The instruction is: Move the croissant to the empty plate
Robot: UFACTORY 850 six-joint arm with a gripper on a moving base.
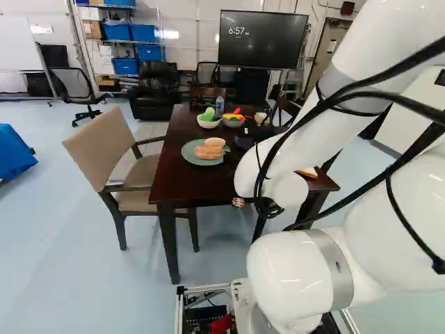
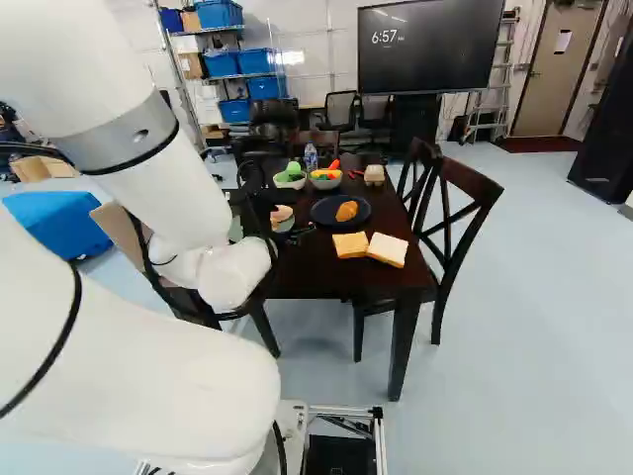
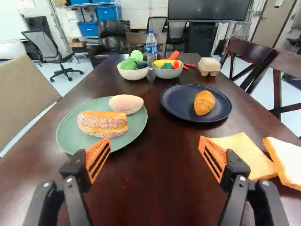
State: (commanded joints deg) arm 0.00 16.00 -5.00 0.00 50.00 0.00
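In the right base view my gripper reaches over the table, partly behind the arm. The wrist view shows the gripper open, orange pads wide apart, nothing between them. The golden croissant lies on the dark blue plate, ahead of the gripper and nearer its toast-side finger. A green plate lies ahead of the other finger, holding a sugared, filled bread and a smooth pale bun. Both plates bear food.
Two bread slices lie beside one finger. Bowls of toy vegetables, a bottle and a pale, blocky item stand farther back on the dark table. Chairs flank it.
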